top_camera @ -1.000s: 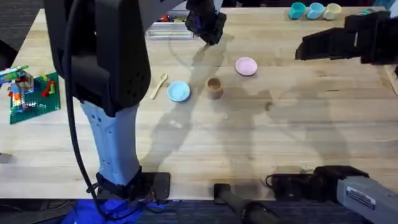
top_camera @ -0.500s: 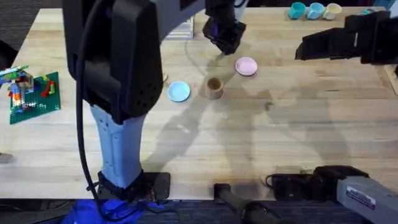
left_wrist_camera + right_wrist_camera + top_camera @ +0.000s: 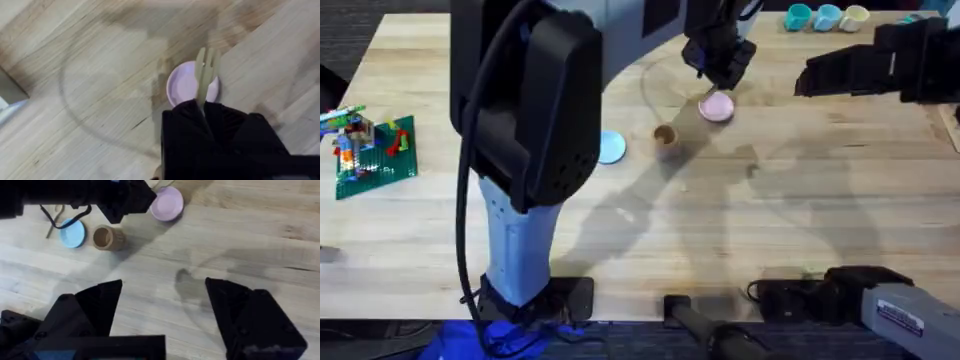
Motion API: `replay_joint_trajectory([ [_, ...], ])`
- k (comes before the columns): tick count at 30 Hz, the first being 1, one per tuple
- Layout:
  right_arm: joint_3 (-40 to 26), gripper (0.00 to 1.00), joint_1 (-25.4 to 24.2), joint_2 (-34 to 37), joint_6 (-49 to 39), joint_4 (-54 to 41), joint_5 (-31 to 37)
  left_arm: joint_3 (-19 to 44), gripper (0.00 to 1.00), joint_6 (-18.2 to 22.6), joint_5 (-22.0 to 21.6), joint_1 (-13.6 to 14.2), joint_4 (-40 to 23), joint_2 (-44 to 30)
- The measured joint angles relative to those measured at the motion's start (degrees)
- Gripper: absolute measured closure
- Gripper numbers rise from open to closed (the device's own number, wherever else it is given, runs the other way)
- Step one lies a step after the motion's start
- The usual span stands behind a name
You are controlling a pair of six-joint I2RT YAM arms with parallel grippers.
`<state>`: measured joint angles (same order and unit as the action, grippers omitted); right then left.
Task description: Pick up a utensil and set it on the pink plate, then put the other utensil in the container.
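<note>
My left gripper is shut on the small wooden fork and hangs just behind and over the pink plate. In the left wrist view the fork's tines stick out past the black fingers, above the pink plate. The brown cup container stands upright to the plate's front left. In the right wrist view the container stands beside the blue plate, with the wooden spoon just beyond it. My right gripper is open with nothing in it, raised at the table's right side.
The light blue plate peeks out from behind the left arm. A green Lego baseplate with bricks lies at the far left. Small cups stand at the back right. A pale tray corner lies to the left of the left gripper.
The left arm has swung to the right with the fork, from the back middle of the table to just over the pink plate. The right arm has not moved.
</note>
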<state>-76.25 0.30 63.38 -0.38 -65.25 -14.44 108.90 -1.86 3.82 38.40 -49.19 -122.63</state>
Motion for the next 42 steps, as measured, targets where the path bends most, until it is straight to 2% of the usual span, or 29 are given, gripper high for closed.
replay_joint_trajectory([
  [14, 0.00, 0.004, 0.00, 0.01, 0.00, -0.01, 0.00, 0.00, 0.959, -1.66, 0.38, -0.03, 3.61, 0.00],
  [25, 0.00, 0.004, 0.00, 0.00, 0.00, 0.00, 0.02, 0.35, 0.959, -1.76, 2.46, -0.03, 3.98, -5.81],
  [42, 0.00, 0.005, 0.00, 0.02, 0.00, -0.02, 0.00, 0.37, 0.959, -1.89, 2.92, -0.03, 2.74, -7.96],
])
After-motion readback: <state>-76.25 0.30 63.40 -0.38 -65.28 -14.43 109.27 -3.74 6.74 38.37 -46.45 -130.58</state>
